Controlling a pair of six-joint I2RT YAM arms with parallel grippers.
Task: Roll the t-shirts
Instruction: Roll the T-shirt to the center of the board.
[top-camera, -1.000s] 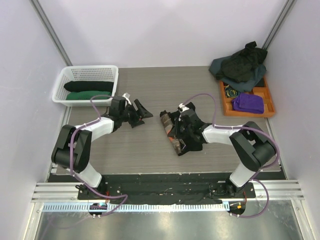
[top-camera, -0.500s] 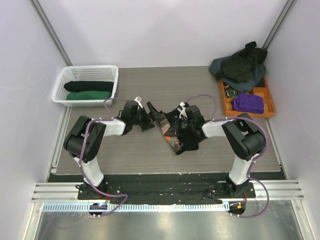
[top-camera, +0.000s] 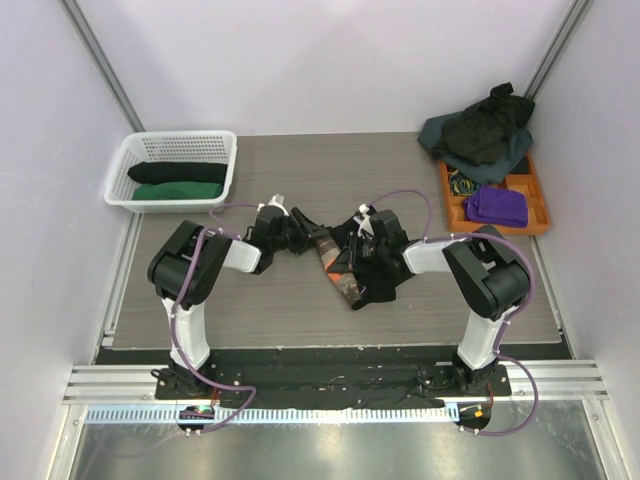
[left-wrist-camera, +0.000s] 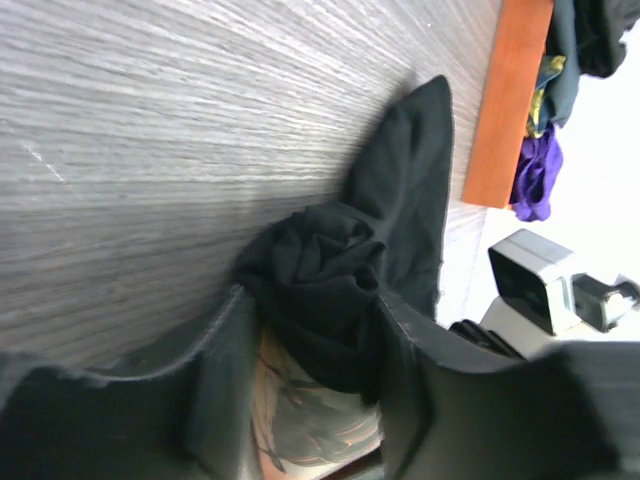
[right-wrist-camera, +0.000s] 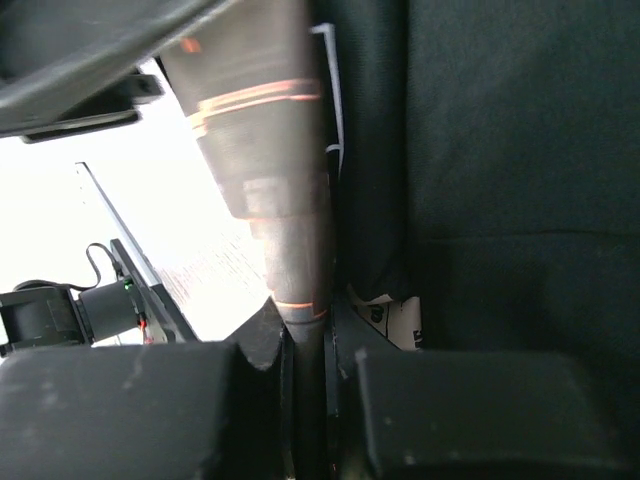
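At the middle of the worktop (top-camera: 300, 175), my stock for this moment:

1. Rolled t-shirt (top-camera: 338, 272): black with an orange print, lying at a slant between the two arms. The top camera gives me its whole length. The left wrist camera gives only the far end, a bunched black spiral with a loose flap trailing away across the grain.

2. Left end effector (top-camera: 306, 230): at the far end of that roll. From above it reads as one dark shape. The left wrist camera shows its fingers (left-wrist-camera: 222, 385) spread wide, one on each side of the bunched cloth, which fills the gap between them. I cannot tell whether they press on it.

3. Right end effector (top-camera: 355, 262): on the roll's right flank. From above the cloth and arm hide its tips. The right wrist camera shows its fingers (right-wrist-camera: 150, 410) drawn almost together on a thin, blurred strip of the shirt, with black cloth filling the right of that view.

4. Basket (top-camera: 180, 145): white lattice, far left. It holds a black roll (top-camera: 178, 172) and, touching it on the near side, a green roll (top-camera: 178, 191). Seen from above only.

5. Pile of t-shirts (top-camera: 480, 135): loose, dark, far right corner, overlapping the tray's far end.

6. Tray (top-camera: 452, 200): orange, with purple cloth (top-camera: 497, 205) in one compartment. The left wrist camera also catches its edge.
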